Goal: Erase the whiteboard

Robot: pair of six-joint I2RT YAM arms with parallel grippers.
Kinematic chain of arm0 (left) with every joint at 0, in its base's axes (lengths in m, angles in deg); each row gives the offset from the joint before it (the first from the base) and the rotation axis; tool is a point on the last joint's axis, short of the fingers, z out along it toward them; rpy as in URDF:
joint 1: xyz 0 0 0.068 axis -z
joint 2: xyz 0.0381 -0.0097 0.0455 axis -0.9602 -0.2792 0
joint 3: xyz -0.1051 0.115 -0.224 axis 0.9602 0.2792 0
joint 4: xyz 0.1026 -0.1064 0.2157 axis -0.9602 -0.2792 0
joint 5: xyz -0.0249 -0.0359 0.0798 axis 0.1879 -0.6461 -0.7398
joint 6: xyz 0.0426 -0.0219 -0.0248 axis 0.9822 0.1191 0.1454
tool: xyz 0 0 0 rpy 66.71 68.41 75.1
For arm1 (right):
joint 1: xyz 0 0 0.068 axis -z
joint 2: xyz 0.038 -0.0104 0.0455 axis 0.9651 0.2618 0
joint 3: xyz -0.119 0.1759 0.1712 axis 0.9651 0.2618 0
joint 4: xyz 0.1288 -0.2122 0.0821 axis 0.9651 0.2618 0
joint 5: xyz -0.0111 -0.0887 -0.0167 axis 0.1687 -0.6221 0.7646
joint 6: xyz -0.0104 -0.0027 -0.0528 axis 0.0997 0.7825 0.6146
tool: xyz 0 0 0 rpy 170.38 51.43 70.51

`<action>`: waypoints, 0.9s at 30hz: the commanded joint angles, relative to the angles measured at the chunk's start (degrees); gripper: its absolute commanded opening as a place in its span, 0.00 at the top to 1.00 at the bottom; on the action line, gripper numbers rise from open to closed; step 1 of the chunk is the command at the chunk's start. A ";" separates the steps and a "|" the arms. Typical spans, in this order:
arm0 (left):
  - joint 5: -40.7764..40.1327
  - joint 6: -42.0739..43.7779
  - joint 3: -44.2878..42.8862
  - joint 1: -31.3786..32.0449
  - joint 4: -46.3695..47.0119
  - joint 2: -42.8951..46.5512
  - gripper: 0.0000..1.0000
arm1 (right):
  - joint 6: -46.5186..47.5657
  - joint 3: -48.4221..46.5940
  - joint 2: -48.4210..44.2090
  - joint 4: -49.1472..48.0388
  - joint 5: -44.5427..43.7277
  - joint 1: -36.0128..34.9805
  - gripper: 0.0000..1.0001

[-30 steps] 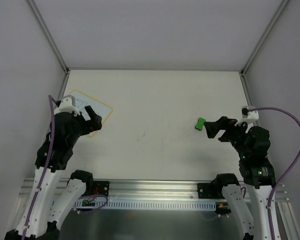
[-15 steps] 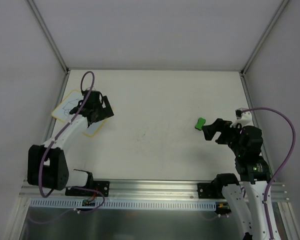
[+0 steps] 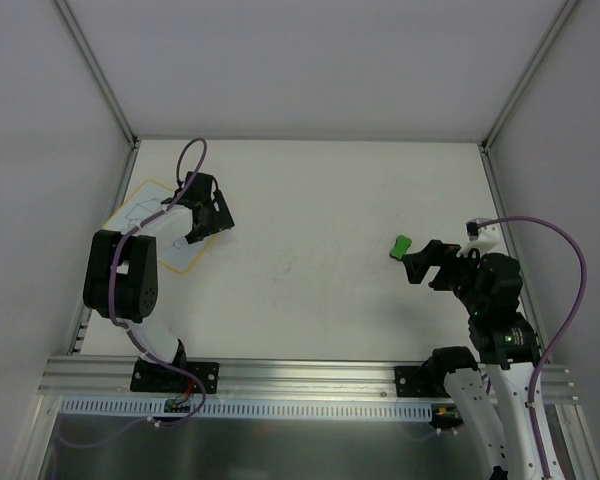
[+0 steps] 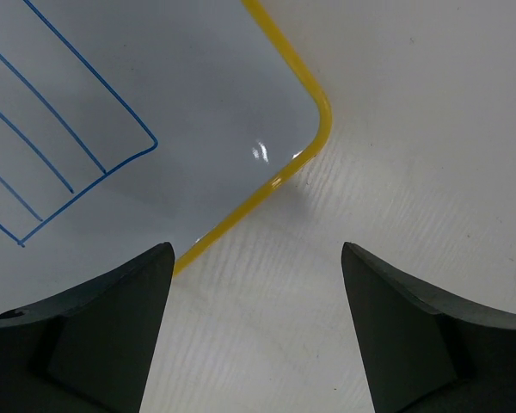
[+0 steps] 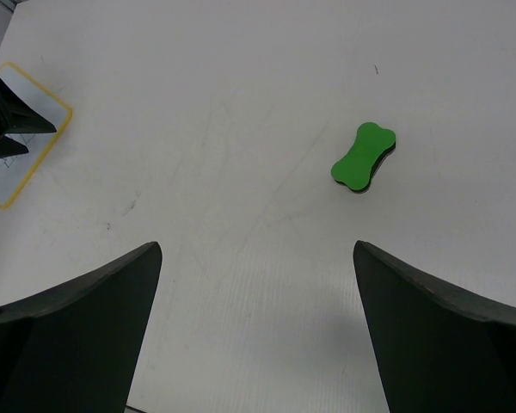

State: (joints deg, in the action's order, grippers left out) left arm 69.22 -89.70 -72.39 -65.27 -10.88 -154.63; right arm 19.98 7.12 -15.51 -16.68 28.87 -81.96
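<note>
The whiteboard (image 3: 140, 200) lies flat at the table's left edge, white with a yellow border and a blue line drawing. In the left wrist view its rounded corner (image 4: 241, 103) sits just ahead of the fingers. My left gripper (image 3: 212, 212) is open and empty, low over the board's right corner (image 4: 256, 251). A green bone-shaped eraser (image 3: 401, 246) lies at the right on the table. My right gripper (image 3: 425, 264) is open and empty just short of it; in the right wrist view the eraser (image 5: 363, 157) lies ahead and to the right of the gripper (image 5: 256, 249).
The table (image 3: 310, 200) is white with faint smudges (image 5: 120, 211). Grey walls with metal posts (image 3: 95, 70) close it in on three sides. An aluminium rail (image 3: 310, 380) runs along the near edge by the arm bases. The whiteboard (image 5: 21, 159) also shows far left in the right wrist view.
My left arm has folded and reached out, carrying its gripper right and farther along the board to its right corner. My right gripper has lowered slightly.
</note>
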 commanded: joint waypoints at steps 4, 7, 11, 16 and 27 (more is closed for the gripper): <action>2.23 -3.26 0.02 -0.52 1.63 -2.10 0.21 | 1.14 -0.04 -0.41 -2.41 -0.90 -0.69 0.01; 2.93 -3.43 -0.15 -0.52 1.81 -3.42 0.23 | 1.14 -0.04 -0.49 -2.32 -0.98 -0.77 0.01; 3.72 -3.35 -0.41 -0.43 2.07 -5.00 0.25 | 1.23 -0.04 -0.76 -2.41 -0.90 -0.95 0.01; 5.57 -3.52 0.20 0.62 2.33 -6.32 0.33 | 1.23 -0.04 -1.02 -2.32 -0.90 -0.95 0.01; 15.59 -13.00 0.73 16.33 2.25 -7.02 0.52 | 1.06 -0.22 -1.46 -2.32 -1.77 -0.95 0.01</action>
State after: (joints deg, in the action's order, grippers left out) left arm 77.55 -97.17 -72.50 -55.20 -5.63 -159.22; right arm 20.42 7.12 -16.14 -16.68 28.13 -82.57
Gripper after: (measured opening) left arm 0.486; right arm 0.991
